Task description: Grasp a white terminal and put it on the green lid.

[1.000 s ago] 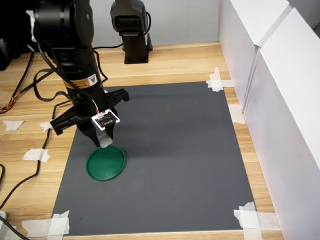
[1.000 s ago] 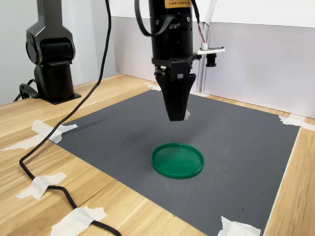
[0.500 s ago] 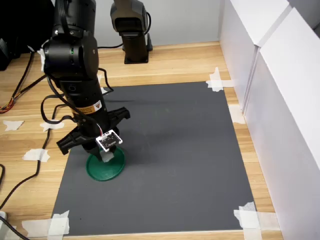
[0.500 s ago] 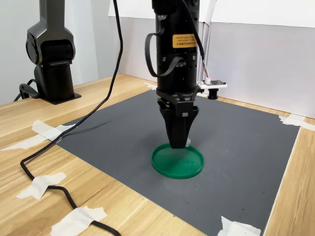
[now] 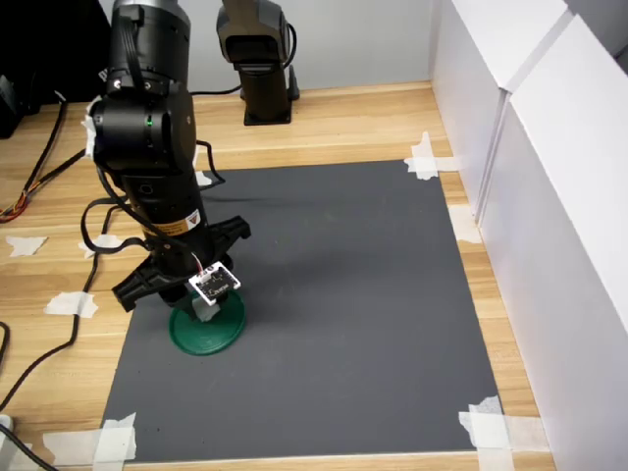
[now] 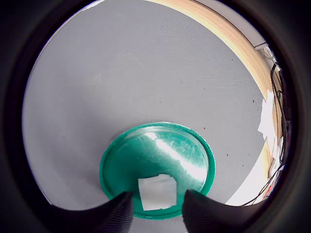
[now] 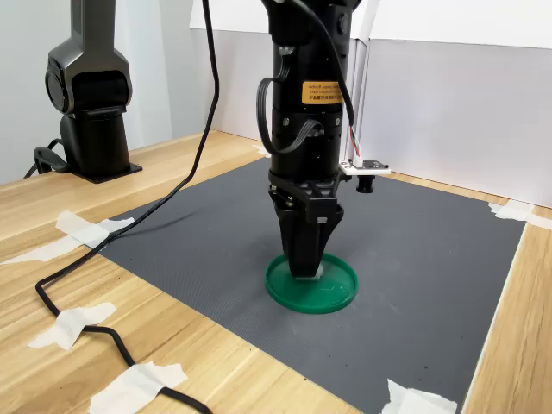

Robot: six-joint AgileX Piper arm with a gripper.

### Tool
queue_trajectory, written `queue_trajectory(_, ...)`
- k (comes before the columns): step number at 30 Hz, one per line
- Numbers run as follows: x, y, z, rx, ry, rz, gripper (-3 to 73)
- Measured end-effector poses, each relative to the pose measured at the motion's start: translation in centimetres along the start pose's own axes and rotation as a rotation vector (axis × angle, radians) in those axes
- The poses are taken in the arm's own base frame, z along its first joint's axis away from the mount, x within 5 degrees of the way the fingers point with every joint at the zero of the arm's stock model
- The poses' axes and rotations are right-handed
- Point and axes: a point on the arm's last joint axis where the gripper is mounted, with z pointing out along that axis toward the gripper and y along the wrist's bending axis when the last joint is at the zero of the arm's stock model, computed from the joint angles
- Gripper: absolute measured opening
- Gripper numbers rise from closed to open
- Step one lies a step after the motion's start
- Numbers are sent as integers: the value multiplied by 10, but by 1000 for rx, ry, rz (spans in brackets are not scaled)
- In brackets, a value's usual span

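The green lid (image 5: 208, 327) (image 7: 330, 289) (image 6: 146, 155) lies on the dark mat near the first exterior view's left edge. The white terminal (image 6: 157, 192) rests on the lid's inner face, close to its rim. My gripper (image 6: 158, 201) (image 7: 305, 272) (image 5: 201, 312) is lowered straight onto the lid, one finger on each side of the terminal. In the wrist view a thin strip of green shows between each fingertip and the terminal, so the jaws stand slightly open. In the second exterior view the fingers hide most of the terminal.
The grey mat (image 5: 334, 294) is taped at its corners to a wooden table (image 5: 334, 118). A second black arm base (image 5: 260, 69) stands at the back. White walls (image 5: 549, 196) run along the first exterior view's right. Cables (image 7: 78, 259) trail across the wood.
The gripper came down from above the mat onto the green lid, carrying the white terminal. The terminal now sits on the lid with the fingers slightly parted from it.
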Motion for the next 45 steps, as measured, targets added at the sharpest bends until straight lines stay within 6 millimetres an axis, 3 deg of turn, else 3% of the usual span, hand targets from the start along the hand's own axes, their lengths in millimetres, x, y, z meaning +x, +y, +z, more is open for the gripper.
queue_trajectory(3, 1, 0, -1, -4, 4, 0, 554)
queue_trajectory(6, 1, 1, -10, -3, -4, 7, 602)
queue_trajectory(9, 1, 1, -32, 16, -53, 32, 607)
queue_trajectory(13, 3, 5, -76, 38, -153, 82, 571)
queue_trajectory(18, 11, 17, -140, 80, -302, 131, 419)
queue_trajectory(25, 38, 52, -235, 137, -558, 187, 55)
queue_trajectory(28, 58, 76, -260, 152, -643, 237, 0)
queue_trajectory(33, 89, 112, -273, 197, -778, 340, -14)
queue_trajectory(36, 104, 134, -270, 199, -887, 398, -16)
queue_trajectory(45, 135, 182, -220, 93, -1065, 622, -16)
